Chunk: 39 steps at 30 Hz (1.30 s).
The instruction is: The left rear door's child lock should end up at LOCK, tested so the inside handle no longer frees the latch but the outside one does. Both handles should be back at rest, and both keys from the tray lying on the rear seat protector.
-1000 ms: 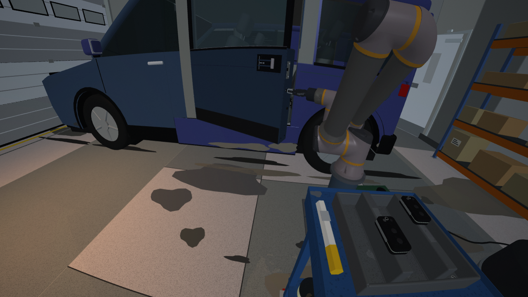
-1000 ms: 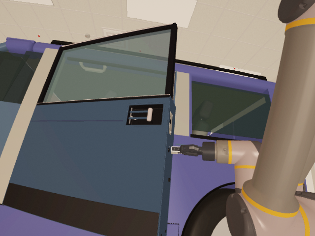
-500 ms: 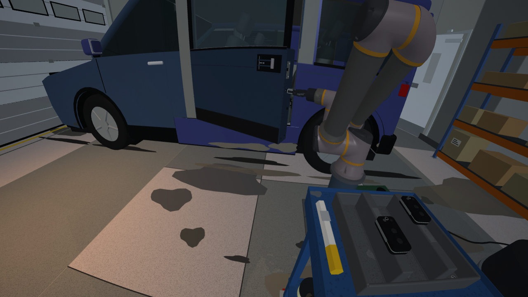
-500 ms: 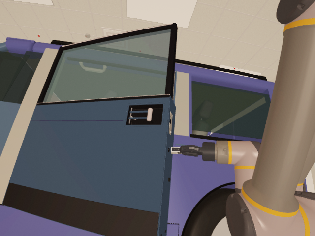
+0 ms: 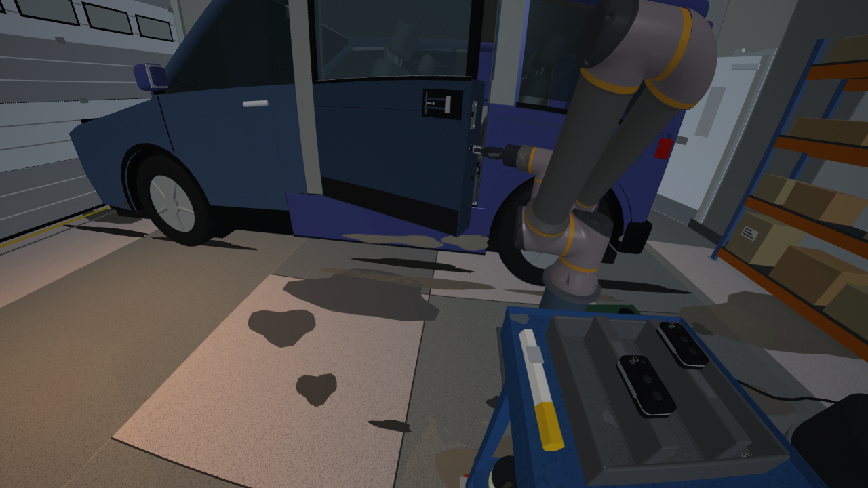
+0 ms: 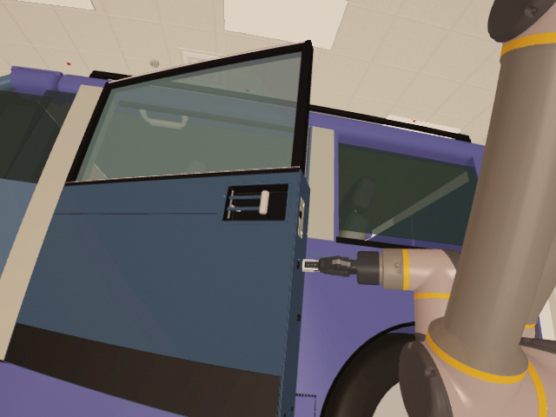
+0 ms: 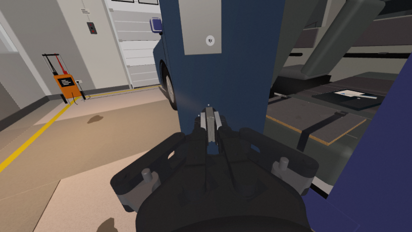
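My gripper is level against the rear edge of the open left rear door, and its two fingers are pinched on the small grey child lock tab that sticks out of that edge. The outside handle sits in its dark recess higher on the door panel. The inside handle is hidden. Two black keys lie in the grey tray on the blue cart. The rear seat protector lies inside the car, right of the door edge.
The door's latch plate is just above my fingers on the door edge. A white and yellow tool lies on the cart beside the tray. Shelves with boxes stand to the right; an orange cart stands by the far wall.
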Motion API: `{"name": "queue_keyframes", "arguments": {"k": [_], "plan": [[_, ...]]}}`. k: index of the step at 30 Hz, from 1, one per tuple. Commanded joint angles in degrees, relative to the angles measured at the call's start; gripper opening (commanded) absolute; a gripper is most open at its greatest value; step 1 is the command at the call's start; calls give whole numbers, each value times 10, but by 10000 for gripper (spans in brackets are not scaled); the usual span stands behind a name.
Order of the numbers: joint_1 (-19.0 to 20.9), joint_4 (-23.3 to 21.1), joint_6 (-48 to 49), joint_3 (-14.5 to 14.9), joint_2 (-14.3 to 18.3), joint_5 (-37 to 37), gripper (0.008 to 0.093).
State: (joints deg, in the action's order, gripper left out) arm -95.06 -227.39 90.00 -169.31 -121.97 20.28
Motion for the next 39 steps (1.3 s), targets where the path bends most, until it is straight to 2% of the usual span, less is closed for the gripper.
{"name": "queue_keyframes", "arguments": {"k": [1,12,20,28,39], "plan": [[0,0,0,0,0,-1,90],[0,1,-8,0,0,-1,80],[0,2,-79,1,-1,-1,80],[0,6,-238,1,-3,-1,80],[-1,12,-540,1,-7,-3,80]]}}
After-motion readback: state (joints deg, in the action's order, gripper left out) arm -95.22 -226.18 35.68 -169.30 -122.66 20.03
